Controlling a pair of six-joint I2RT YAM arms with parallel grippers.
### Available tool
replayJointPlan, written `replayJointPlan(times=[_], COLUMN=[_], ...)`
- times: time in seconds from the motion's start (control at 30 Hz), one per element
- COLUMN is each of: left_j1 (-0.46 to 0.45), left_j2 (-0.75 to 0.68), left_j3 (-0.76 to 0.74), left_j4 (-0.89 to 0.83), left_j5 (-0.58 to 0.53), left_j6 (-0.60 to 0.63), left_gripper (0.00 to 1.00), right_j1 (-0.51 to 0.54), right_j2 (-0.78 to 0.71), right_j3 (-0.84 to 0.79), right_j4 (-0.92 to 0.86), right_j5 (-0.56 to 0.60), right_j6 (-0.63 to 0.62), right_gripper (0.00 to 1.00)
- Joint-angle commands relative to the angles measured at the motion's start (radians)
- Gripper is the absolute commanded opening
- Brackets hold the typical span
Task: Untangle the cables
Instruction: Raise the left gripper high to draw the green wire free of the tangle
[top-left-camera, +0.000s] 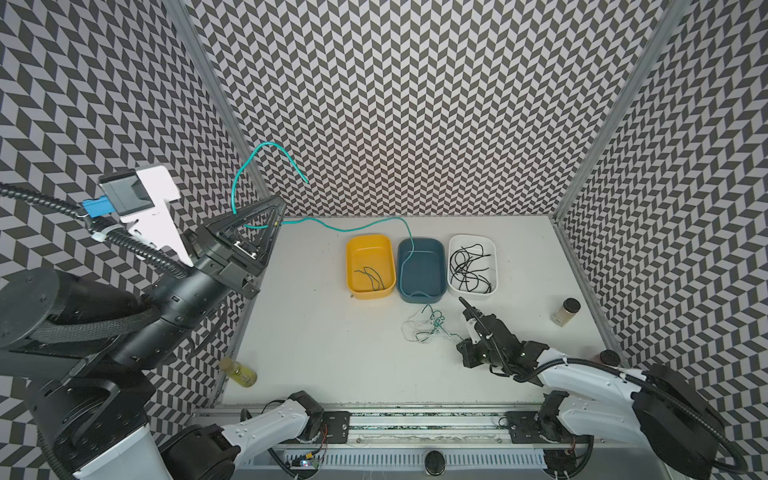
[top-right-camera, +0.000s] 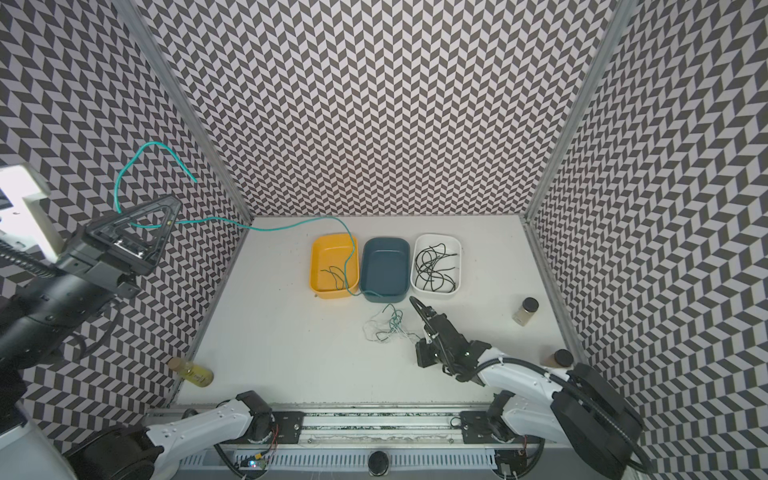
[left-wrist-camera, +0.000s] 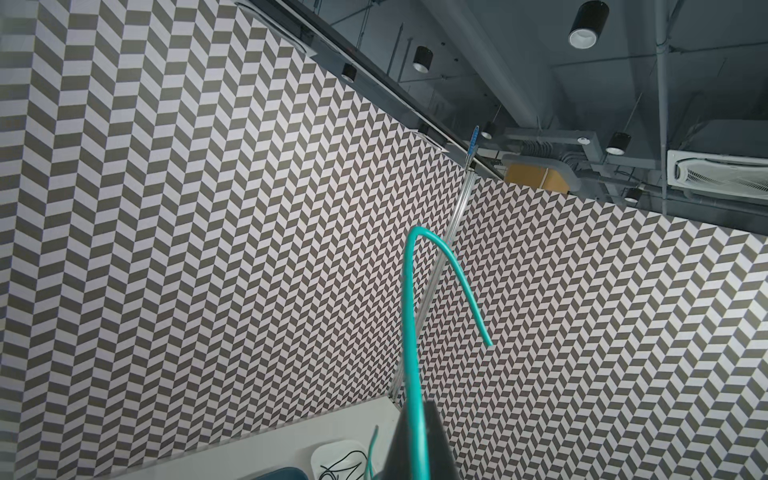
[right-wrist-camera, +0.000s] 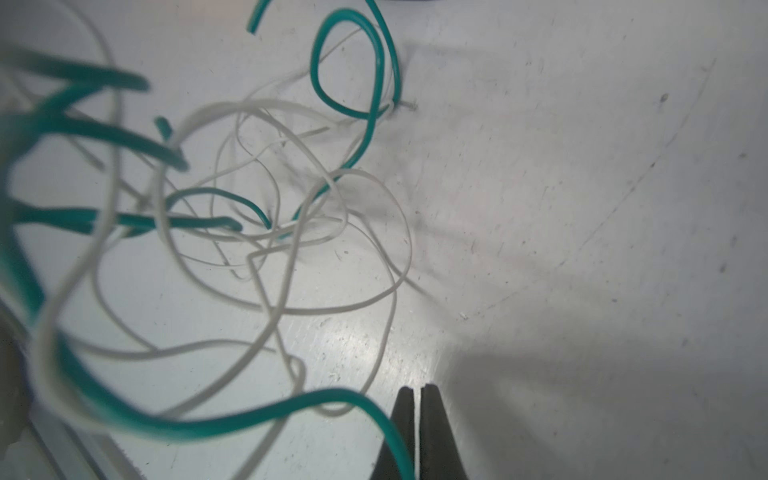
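My left gripper (top-left-camera: 278, 222) is raised high near the back left corner, shut on a long green cable (top-left-camera: 332, 226). Its free end loops above the gripper (left-wrist-camera: 453, 266); the other part hangs down across the trays to a tangle of green and white cables (top-left-camera: 426, 328) on the table. My right gripper (top-left-camera: 462, 299) lies low just right of that tangle, jaws shut; a green strand (right-wrist-camera: 291, 409) drapes over one finger (right-wrist-camera: 401, 409) and does not show between the jaws. Black cables (top-left-camera: 469, 266) lie in the white tray (top-left-camera: 493, 257), and two dark strands (top-left-camera: 370, 276) in the yellow tray (top-left-camera: 348, 270).
A blue tray (top-left-camera: 428, 274) stands between the yellow and white ones. A small jar (top-left-camera: 566, 309) and a dark-lidded jar (top-left-camera: 607, 357) stand at the right edge. A yellow bottle (top-left-camera: 239, 372) lies at the front left. Patterned walls enclose three sides.
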Motion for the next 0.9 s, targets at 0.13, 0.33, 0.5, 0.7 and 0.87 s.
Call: replayJointPlan(times=[0.13, 0.33, 0.5, 0.7, 0.87], left_j1=[-0.004, 0.002, 0.016, 0.021, 0.041], left_j2=[0.024, 0.058, 0.111, 0.136, 0.146], left_j3=[-0.098, -0.205, -0.231, -0.303, -0.4], left_j4=[-0.004, 0.125, 0.184, 0.291, 0.355], left_j5=[-0.161, -0.261, -0.312, -0.392, -0.417], left_j6=[0.195, 0.311, 0.394, 0.485, 0.516], left_gripper=[0.0, 0.0, 0.0, 0.0, 0.0], right_j1=[-0.003, -0.003, -0.003, -0.003, -0.003], right_j2=[-0.085, -0.066, -0.079, -0.062, -0.052], right_j3=[-0.055, -0.059, -0.068, -0.062, -0.057], right_j4=[0.117, 0.135, 0.149, 0.168, 0.177], right_j5=[-0.097, -0.127, -0.142, -0.168, -0.179], right_j6=[-0.029, -0.038, -0.045, -0.052, -0.056], right_gripper=[0.0, 0.0, 0.0, 0.0, 0.0])
